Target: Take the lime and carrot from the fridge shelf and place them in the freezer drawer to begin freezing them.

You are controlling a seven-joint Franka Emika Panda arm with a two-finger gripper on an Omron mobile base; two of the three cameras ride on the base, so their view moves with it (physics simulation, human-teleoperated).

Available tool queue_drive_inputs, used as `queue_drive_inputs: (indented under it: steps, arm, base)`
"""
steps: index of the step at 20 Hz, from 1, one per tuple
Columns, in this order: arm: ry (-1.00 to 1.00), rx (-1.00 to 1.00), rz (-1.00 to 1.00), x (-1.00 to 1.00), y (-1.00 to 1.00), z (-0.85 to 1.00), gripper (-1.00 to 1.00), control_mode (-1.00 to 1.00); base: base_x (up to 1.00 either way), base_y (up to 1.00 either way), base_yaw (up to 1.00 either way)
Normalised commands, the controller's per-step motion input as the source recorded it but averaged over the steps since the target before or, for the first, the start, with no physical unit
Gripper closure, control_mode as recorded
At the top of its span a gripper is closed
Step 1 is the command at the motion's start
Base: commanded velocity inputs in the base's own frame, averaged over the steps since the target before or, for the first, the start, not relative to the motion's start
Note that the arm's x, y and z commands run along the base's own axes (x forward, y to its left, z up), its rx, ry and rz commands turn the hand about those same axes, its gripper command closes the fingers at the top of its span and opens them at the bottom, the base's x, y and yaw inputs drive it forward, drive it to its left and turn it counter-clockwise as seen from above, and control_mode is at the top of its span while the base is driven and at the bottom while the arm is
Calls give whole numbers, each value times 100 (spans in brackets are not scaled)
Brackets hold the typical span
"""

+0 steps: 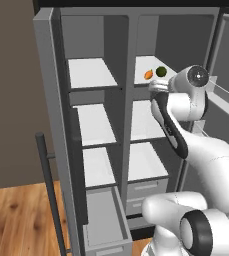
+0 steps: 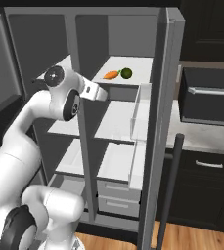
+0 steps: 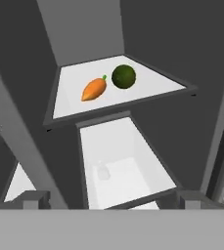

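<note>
White arm, dark joints

The arm (image 1: 206,160) is built of smooth, rounded glossy white shells, with black bands at the joints. A round grey cap with a small centre mark closes its upper joint (image 1: 198,76). In the hand view, two small dark grey finger tips (image 3: 35,199) are blocky.

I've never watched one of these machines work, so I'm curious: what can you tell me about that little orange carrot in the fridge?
The carrot is a small, smooth, bright orange stub, tapered at one end, with a tiny green tip at the thicker end. It lies flat on the white top shelf of the grey fridge's right-hand column, close beside the round dark green lime; whether the two touch is hard to tell. Nothing grips it.
</note>
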Motion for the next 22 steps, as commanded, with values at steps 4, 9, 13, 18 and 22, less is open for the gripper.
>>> queue_drive_inputs:
  steps: [4,9,13,18,22]
  arm:
    - [0,3,-10,51,-61,15,-100,-100]
    - [0,6,-6,48,-58,14,-100,-100]
    - [0,4,-3,35,-31,3,-100,-100]
    - [0,5,-3,48,-22,1,-100,-100]
    - [0,8,-1,70,-5,0,-100,-100]
  base:
    - [0,0,0]
    - [0,0,0]
    - [0,0,0]
    - [0,0,0]
    - [0,0,0]
